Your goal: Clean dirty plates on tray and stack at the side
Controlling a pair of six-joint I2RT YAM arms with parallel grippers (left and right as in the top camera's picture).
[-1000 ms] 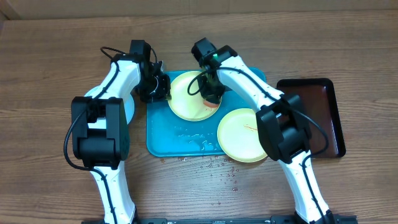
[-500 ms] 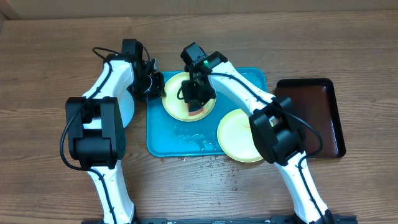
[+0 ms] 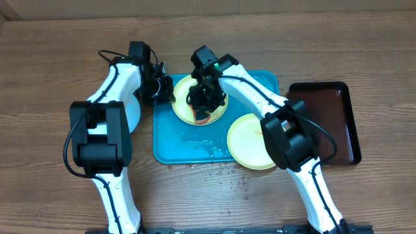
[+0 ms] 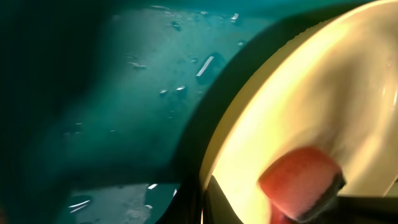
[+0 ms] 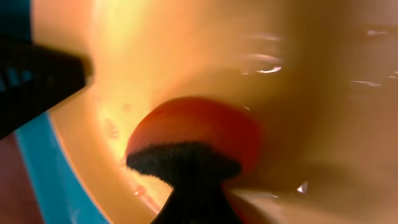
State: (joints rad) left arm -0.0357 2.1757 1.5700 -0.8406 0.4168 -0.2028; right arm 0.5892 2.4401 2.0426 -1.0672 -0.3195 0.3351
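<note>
A pale yellow-green plate (image 3: 188,97) lies at the back left of the wet turquoise tray (image 3: 195,140). My left gripper (image 3: 164,91) is shut on its left rim; in the left wrist view the rim (image 4: 214,155) runs down between the dark jaws. My right gripper (image 3: 207,104) is shut on a red sponge (image 5: 193,134) with a black scouring side and presses it onto this plate (image 5: 261,56). The sponge (image 4: 298,183) also shows in the left wrist view. A second yellow-green plate (image 3: 250,140) sits at the tray's front right. A pale blue-white plate (image 3: 132,114) lies on the table left of the tray, partly under my left arm.
A narrower dark brown tray (image 3: 325,123) stands on the table to the right of the turquoise one. Water drops (image 3: 227,175) dot the wooden table in front of the tray. My right arm reaches across the tray's back half.
My right gripper has swept the sponge from the plate's right edge leftward to its front edge. The plate and my left gripper shifted slightly left.
</note>
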